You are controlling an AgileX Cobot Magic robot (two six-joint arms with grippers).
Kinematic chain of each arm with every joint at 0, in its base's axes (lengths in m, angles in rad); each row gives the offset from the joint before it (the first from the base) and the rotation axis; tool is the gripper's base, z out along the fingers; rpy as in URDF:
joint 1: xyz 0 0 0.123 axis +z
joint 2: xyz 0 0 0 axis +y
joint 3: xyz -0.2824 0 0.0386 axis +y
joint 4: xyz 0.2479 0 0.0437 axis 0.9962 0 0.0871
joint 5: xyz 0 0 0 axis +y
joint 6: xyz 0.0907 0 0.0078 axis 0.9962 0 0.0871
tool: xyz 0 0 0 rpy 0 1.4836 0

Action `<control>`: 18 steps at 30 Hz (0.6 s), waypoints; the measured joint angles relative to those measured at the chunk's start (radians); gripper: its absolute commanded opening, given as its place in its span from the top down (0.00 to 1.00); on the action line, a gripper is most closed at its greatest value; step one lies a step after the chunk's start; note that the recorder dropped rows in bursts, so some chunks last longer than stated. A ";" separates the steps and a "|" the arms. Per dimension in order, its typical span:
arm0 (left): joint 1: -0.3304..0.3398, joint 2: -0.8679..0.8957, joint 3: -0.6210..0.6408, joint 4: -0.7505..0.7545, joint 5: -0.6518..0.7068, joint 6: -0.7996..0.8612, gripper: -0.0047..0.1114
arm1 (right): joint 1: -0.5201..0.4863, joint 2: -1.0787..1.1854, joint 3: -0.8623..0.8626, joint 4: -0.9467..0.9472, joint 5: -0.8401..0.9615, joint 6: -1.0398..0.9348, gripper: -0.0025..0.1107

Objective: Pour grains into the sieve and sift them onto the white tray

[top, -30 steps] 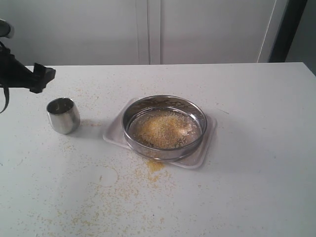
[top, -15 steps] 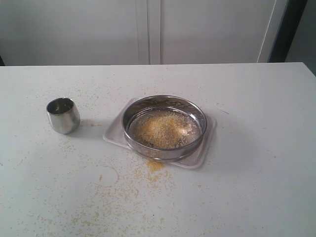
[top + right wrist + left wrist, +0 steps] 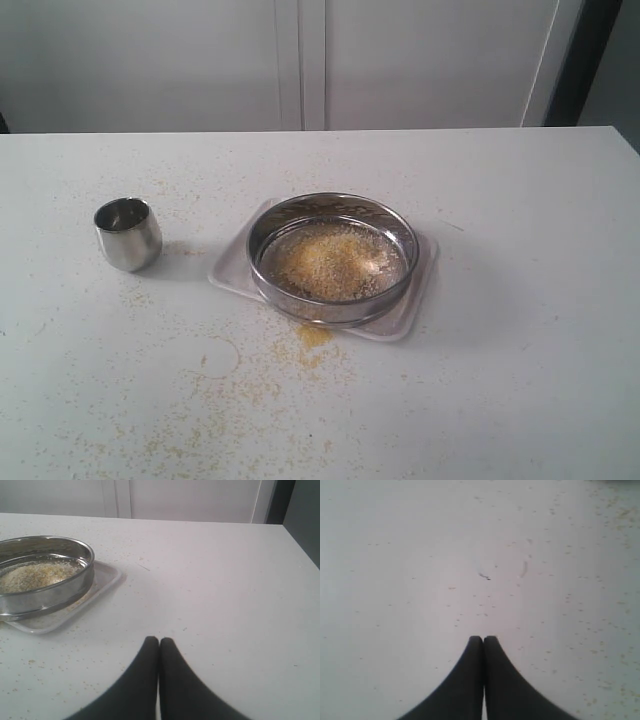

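No writing, label, brand mark, number or sign can be read in any view. The steel wall of the sieve point(image 3: 332, 307) is plain, and so is the rim of the white tray point(image 3: 228, 266) under it. The small steel cup point(image 3: 128, 236), at nine o'clock from the sieve, shows only reflections. The speckled tabletop point(image 3: 520, 350) and the pale cabinet doors point(image 3: 420, 60) at twelve o'clock carry no legible marks.
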 measured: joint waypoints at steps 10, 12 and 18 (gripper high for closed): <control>0.000 -0.205 0.059 -0.065 -0.022 0.031 0.96 | 0.000 0.000 0.000 0.000 0.000 0.000 0.98; 0.000 -0.232 0.097 -0.067 -0.034 0.013 0.96 | 0.000 0.000 0.000 0.000 0.000 0.000 0.98; 0.000 -0.305 0.202 -0.070 -0.084 -0.020 0.96 | 0.000 0.000 0.000 0.000 0.000 0.000 0.98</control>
